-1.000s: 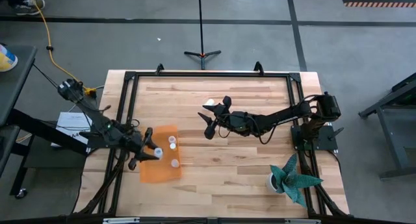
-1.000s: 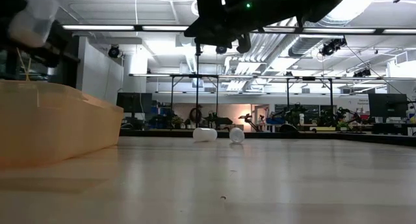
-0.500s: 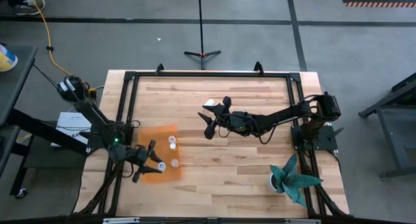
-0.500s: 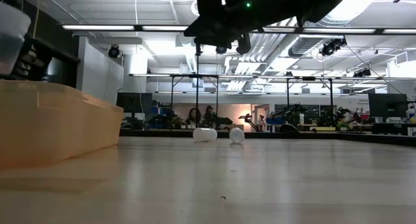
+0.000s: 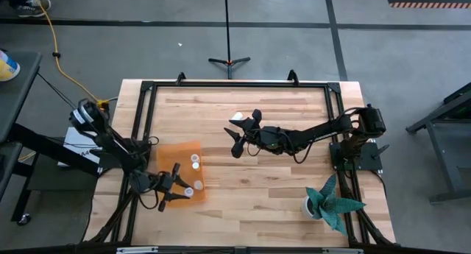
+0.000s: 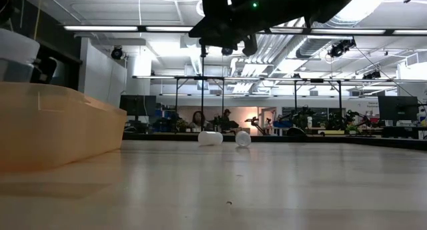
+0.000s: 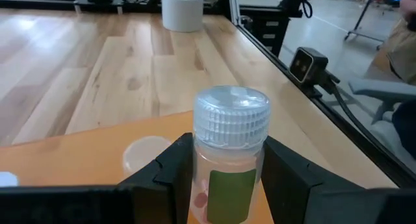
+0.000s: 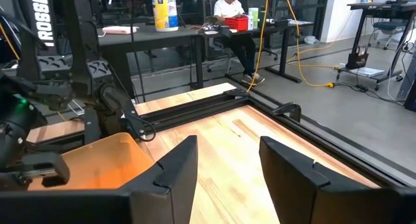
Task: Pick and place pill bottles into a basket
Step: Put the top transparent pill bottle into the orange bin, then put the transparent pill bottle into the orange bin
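**A:** From above, why does the left gripper (image 5: 168,190) sit at the near end of the basket (image 5: 179,154)?

**B:** It carries a pill bottle (image 5: 188,191) over the orange floor, I judge to set it down clear of the two bottles (image 5: 195,160) already standing farther in. The rim is close on the near side — little room there, plenty toward the middle of the table.

**A:** And the right gripper (image 5: 237,133)?

**B:** Parked over mid-table with its fingers spread, holding nothing, just beside one loose bottle (image 5: 237,117) near the far side. Open wood lies all round it.

**A:** At table height?

**B:** The basket wall (image 6: 60,127) fills the left, and two bottles (image 6: 210,138) lie on their sides far across — the floor between is bare.

**A:** The left wrist camera?

**B:** The jaws are clamped on the bottle body (image 7: 231,156), upright, cap above the fingers (image 7: 177,167); a white cap (image 7: 147,150) stands just behind it in the basket, so a straight drop looks the safer choice.

**A:** The right wrist camera?

**B:** Its fingers (image 8: 177,167) stand apart, with the basket (image 8: 107,158) off to the left.
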Controlling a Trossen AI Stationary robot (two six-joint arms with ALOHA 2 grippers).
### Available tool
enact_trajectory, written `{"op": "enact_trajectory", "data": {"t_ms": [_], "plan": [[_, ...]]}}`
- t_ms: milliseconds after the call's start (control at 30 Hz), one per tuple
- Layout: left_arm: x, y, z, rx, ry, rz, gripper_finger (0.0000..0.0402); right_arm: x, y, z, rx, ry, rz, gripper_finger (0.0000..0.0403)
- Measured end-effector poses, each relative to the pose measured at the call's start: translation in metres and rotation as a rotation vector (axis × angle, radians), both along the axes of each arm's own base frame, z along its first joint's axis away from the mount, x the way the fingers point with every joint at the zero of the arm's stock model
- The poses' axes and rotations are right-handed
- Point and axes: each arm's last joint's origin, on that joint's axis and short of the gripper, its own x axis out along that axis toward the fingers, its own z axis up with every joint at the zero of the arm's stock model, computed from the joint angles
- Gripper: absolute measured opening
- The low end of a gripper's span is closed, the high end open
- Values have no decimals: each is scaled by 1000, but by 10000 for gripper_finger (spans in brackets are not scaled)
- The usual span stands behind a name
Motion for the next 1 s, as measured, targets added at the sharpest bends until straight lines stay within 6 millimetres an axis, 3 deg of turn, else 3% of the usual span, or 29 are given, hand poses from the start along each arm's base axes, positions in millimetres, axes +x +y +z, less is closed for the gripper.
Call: {"op": "enact_trajectory", "data": {"t_ms": [200, 467, 800, 1000], "plan": [[4, -5, 0, -8, 11, 3, 182, 0, 0, 0, -1, 0, 0, 155], [4, -5, -1, -28, 22, 10, 228, 0, 0, 0, -2, 0, 0, 157], [4, -5, 0, -42, 17, 13, 235, 0, 0, 0, -2, 0, 0, 155], [5, -1, 9, -41, -48, 140, 236, 0, -6, -3, -34, 52, -11, 158]]}}
